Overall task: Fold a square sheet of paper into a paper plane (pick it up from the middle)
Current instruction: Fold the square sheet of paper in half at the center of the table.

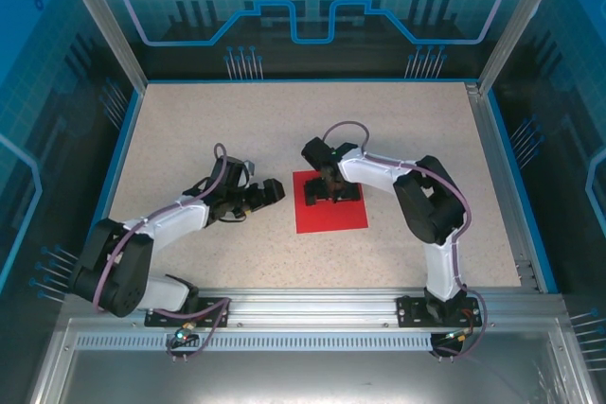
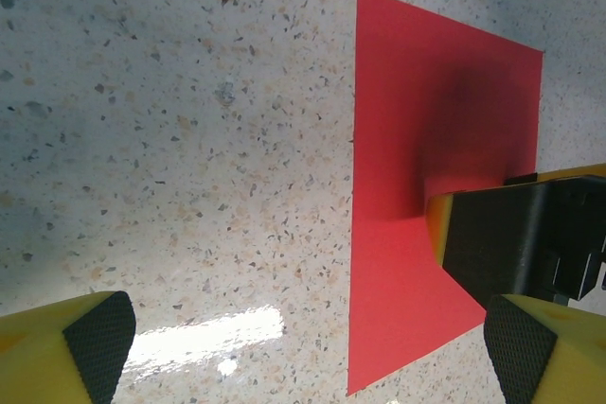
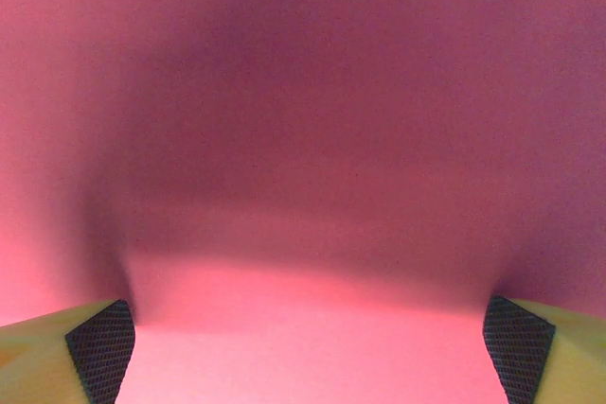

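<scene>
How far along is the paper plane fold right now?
Barely begun. Nothing looks folded: the square sheet of paper lies flat and uncreased. In hand: the right gripper is down on its middle, jaws open, pads on the paper. The left gripper is open beside the sheet. Left: the pickup and every fold.

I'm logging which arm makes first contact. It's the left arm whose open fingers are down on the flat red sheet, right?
Not quite: it is the right gripper whose open fingers are down on the flat square sheet of paper. The top external view shows this, with the left gripper beside the sheet over the speckled table.
</scene>
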Action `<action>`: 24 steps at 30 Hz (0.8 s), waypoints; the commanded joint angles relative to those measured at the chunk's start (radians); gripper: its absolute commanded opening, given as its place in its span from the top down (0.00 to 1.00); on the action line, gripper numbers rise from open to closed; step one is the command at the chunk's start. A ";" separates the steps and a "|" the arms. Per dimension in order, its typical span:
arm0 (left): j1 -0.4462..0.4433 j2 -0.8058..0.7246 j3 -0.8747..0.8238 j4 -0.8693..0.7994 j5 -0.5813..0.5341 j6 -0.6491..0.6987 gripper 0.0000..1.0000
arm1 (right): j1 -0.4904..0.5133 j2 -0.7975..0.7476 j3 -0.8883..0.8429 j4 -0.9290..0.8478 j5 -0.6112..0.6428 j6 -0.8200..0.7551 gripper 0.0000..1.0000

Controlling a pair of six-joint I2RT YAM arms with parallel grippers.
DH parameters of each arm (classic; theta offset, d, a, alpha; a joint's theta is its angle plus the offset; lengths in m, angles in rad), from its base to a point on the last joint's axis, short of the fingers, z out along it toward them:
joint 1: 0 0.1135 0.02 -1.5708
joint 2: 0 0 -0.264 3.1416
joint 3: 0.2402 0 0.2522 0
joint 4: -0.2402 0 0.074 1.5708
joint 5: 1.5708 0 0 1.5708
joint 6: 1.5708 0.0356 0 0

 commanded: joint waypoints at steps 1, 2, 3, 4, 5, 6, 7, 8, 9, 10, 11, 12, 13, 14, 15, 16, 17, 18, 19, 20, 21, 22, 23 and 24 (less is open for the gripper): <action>-0.010 0.013 0.036 0.021 0.021 -0.012 0.01 | 0.004 0.014 0.051 -0.060 0.021 -0.008 0.01; -0.013 0.017 0.038 0.022 0.020 -0.013 0.01 | 0.003 0.019 0.056 -0.065 0.021 -0.013 0.01; -0.016 0.021 0.041 0.022 0.018 -0.012 0.01 | 0.003 0.026 0.065 -0.076 0.026 -0.017 0.01; -0.018 0.028 0.044 0.023 0.020 -0.012 0.01 | 0.003 0.033 0.075 -0.085 0.028 -0.023 0.01; -0.020 0.034 0.048 0.022 0.020 -0.012 0.01 | 0.002 0.042 0.084 -0.089 0.026 -0.032 0.01; -0.024 0.039 0.051 0.023 0.020 -0.013 0.01 | -0.001 0.054 0.090 -0.095 0.025 -0.037 0.01; -0.025 0.043 0.053 0.024 0.020 -0.012 0.01 | -0.004 0.066 0.100 -0.104 0.022 -0.034 0.01; -0.029 0.047 0.056 0.023 0.019 -0.013 0.01 | -0.007 0.076 0.103 -0.110 0.014 -0.032 0.01; -0.031 0.050 0.058 0.022 0.018 -0.014 0.01 | -0.009 0.083 0.103 -0.110 0.012 -0.028 0.01; -0.032 0.052 0.060 0.018 0.017 -0.014 0.01 | -0.008 0.089 0.098 -0.109 0.013 -0.022 0.01; -0.034 0.052 0.060 0.017 0.014 -0.014 0.01 | -0.008 0.099 0.094 -0.107 0.007 -0.019 0.01; -0.035 0.050 0.059 0.016 0.012 -0.014 0.01 | -0.008 0.112 0.094 -0.109 0.001 -0.017 0.01; -0.035 0.050 0.058 0.017 0.011 -0.015 0.01 | -0.008 0.124 0.097 -0.117 0.003 -0.013 0.01; -0.036 0.049 0.058 0.014 0.009 -0.015 0.01 | -0.004 0.140 0.102 -0.126 0.010 -0.010 0.01; -0.037 0.050 0.058 0.011 0.009 -0.015 0.01 | 0.000 0.151 0.102 -0.135 0.018 -0.008 0.01; -0.036 0.048 0.059 0.006 0.008 -0.014 0.01 | 0.003 0.161 0.101 -0.136 0.018 -0.009 0.01; -0.036 0.045 0.059 0.000 0.005 -0.014 0.01 | 0.004 0.167 0.095 -0.129 0.006 -0.012 0.01; -0.037 0.041 0.058 -0.005 0.003 -0.012 0.01 | 0.002 0.168 0.086 -0.114 -0.006 -0.010 0.01; -0.036 0.037 0.055 -0.005 0.000 -0.012 0.01 | 0.004 0.168 0.078 -0.107 -0.011 -0.008 0.01; -0.036 0.032 0.052 -0.007 -0.003 -0.012 0.01 | 0.003 0.166 0.074 -0.099 -0.015 -0.009 0.01; -0.036 0.029 0.049 -0.006 -0.007 -0.011 0.01 | 0.003 0.166 0.074 -0.097 -0.016 -0.009 0.01; -0.037 0.027 0.046 -0.009 -0.009 -0.011 0.01 | 0.003 0.166 0.076 -0.100 -0.016 -0.010 0.01; -0.036 0.026 0.048 -0.011 -0.009 -0.011 0.01 | 0.003 0.165 0.078 -0.098 -0.017 -0.015 0.02; -0.036 0.024 0.046 -0.014 -0.010 -0.011 0.01 | 0.003 0.163 0.080 -0.096 -0.017 -0.020 0.02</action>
